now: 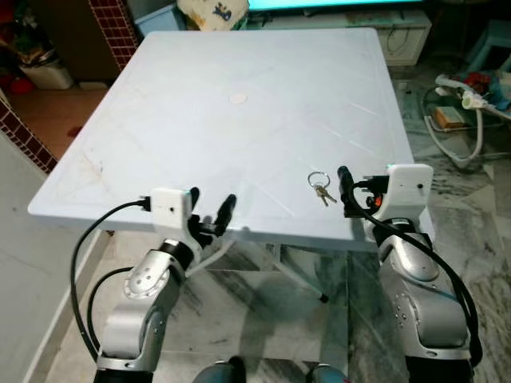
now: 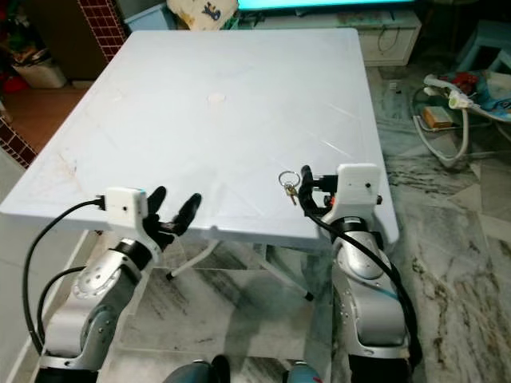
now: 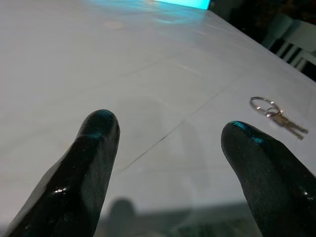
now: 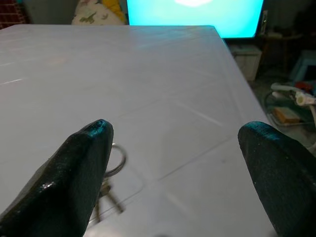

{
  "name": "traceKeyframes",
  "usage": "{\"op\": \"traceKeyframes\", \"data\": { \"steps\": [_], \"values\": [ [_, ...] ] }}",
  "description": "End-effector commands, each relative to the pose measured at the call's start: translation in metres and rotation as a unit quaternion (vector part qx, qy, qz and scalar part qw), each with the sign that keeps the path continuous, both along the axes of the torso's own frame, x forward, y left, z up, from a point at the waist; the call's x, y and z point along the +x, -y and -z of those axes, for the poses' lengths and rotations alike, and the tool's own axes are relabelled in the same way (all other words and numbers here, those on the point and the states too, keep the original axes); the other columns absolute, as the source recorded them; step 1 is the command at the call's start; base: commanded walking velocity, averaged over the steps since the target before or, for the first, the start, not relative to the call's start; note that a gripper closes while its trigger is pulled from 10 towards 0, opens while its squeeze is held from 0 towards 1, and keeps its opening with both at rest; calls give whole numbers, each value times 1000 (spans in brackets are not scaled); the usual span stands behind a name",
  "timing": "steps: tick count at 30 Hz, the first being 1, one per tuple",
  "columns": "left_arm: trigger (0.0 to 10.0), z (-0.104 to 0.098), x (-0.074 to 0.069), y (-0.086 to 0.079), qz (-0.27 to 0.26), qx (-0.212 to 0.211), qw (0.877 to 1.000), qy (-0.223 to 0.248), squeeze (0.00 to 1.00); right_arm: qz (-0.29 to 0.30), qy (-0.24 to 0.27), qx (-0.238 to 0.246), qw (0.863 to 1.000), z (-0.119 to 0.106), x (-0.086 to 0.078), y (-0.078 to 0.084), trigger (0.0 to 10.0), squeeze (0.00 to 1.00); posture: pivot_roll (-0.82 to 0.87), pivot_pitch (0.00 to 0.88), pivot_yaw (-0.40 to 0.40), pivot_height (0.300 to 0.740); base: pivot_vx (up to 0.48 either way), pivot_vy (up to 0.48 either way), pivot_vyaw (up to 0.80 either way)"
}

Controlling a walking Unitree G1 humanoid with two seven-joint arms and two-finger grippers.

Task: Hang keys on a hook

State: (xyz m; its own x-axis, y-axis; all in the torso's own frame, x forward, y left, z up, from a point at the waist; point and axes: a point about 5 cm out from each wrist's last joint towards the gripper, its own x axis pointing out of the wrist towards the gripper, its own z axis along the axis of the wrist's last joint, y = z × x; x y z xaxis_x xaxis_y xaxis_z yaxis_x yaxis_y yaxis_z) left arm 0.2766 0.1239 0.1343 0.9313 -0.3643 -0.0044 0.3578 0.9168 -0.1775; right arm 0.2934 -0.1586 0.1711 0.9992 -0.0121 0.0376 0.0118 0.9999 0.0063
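- Left eye view: both arms are bent up at the near edge of the white table (image 1: 239, 120). The left gripper (image 1: 209, 209) hovers over that edge with fingers spread, gripping nothing. The right gripper (image 1: 359, 191) sits over the near right corner, one black finger clearly seen. The keys (image 1: 320, 187) lie flat on the table just beside that finger, on its inner side, towards the left gripper: a silver ring with small keys fanned out towards the robot. Marble floor lies below, with clutter to the right.
- Right eye view: same scene; the keys touch neither gripper.
- Left wrist view: two black fingertips (image 3: 96, 148) stand wide apart above the bare white top; the keys lie ahead, off beyond one finger.
- Right wrist view: the fingers (image 4: 81, 168) are spread wide and empty; the ring and keys lie partly hidden behind one fingertip. A bright cyan screen (image 4: 195, 17) glows beyond the table's far edge.
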Motion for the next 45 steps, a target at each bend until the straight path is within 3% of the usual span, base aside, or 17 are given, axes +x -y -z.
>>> {"op": "traceKeyframes", "data": {
  "steps": [1,9,17,24,31,45],
  "values": [
    [10000,2,-5,-9,-15,19,1000,-5,0,-26,3,15,1000,-5,-2,-10,10000,0,-51,201,72,740,0,0,0],
    [10000,12,-21,-18,-13,46,998,-28,0,-72,-43,21,996,14,-9,-27,10000,0,-20,236,118,740,0,0,0],
    [10000,4,-23,-21,1,48,999,-22,0,-21,-25,8,999,5,7,-11,10000,0,10,246,148,740,0,0,0],
    [10000,1,-23,-22,1,47,999,-19,0,-15,-18,5,1000,2,10,-6,10000,0,16,239,146,740,0,0,0],
    [10000,1,-22,-19,-1,38,999,-19,0,-33,-13,-21,999,1,11,-12,10000,0,9,236,134,740,0,0,0],
    [10000,-5,-6,-6,-29,-5,1000,3,0,-55,7,-85,995,-11,22,-12,10000,0,-37,254,62,740,0,0,0]
  ]
}}
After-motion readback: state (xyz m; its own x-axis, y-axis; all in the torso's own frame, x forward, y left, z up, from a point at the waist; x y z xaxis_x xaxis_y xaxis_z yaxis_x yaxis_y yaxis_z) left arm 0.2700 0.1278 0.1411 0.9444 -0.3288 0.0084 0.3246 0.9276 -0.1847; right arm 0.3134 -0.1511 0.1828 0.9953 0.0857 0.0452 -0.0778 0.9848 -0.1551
